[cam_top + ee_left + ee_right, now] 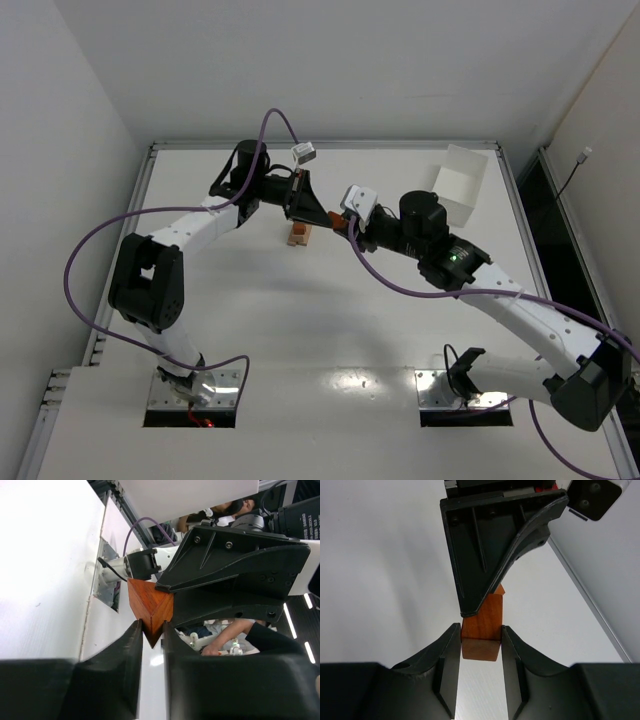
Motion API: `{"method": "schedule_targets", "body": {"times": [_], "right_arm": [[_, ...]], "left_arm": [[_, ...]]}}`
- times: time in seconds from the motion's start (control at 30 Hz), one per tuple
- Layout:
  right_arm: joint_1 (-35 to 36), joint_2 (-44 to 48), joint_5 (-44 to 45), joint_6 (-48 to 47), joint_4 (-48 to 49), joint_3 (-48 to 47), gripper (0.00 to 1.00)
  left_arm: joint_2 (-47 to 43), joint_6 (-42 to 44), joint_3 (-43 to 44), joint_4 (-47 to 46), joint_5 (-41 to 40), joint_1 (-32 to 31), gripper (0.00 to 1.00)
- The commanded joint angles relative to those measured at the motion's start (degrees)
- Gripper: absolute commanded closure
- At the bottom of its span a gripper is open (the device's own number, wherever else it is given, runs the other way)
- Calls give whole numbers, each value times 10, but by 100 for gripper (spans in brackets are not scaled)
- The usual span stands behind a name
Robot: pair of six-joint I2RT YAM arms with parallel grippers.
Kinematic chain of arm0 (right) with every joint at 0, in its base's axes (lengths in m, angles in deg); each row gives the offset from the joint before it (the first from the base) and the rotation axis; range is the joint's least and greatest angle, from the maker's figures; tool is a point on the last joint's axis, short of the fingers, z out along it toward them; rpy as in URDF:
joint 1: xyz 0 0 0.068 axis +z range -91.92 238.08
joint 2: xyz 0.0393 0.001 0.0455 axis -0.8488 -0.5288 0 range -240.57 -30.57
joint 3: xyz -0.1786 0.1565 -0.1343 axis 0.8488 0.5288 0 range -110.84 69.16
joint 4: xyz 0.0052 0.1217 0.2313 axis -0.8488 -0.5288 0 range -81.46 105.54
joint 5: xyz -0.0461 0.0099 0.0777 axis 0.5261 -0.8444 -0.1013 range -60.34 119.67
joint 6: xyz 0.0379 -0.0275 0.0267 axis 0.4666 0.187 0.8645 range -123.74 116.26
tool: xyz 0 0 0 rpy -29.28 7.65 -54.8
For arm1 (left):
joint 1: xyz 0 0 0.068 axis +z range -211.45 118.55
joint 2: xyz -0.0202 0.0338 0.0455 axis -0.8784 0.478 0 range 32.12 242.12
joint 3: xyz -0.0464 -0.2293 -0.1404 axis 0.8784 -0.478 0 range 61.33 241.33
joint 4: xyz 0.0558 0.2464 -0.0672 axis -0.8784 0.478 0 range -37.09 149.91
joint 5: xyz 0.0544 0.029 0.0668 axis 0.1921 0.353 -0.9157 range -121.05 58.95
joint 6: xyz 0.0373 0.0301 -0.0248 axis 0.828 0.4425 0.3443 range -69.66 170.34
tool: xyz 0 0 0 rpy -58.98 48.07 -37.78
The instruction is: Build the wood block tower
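Pinching one reddish-brown block [481, 642] from opposite sides, left tool [152, 627] and right tool [480, 628] both clench it.

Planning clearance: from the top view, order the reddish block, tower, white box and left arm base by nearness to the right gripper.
1. reddish block, between the right gripper's jaws.
2. wood block tower, just to its left.
3. white box, back right.
4. left arm base, near left corner.
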Motion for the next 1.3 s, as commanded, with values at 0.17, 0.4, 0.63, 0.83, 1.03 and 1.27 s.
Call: {"method": "schedule_targets", "body": {"times": [0.17, 0.4, 0.63, 0.83, 1.03, 1.27], "right_arm": [[-1, -1, -10, 3, 22, -20, 100], [-1, 9, -5, 3, 22, -15, 100], [-1, -38, 115, 178, -132, -124, 100], [-12, -174, 163, 386, -248, -255, 100], [-27, -334, 226, 495, -334, -422, 100], [4, -532, 306, 562, -423, -622, 100]], "left_arm": [[-14, -15, 16, -44, 14, 0, 26], [-31, -5, 11, -23, -6, 33, 9], [-56, 178, 37, 260, -145, 226, 9], [-81, 346, 117, 478, -486, 322, 7], [-112, 318, 103, 513, -749, 300, 0], [-137, 276, 61, 507, -833, 294, 0]]}}
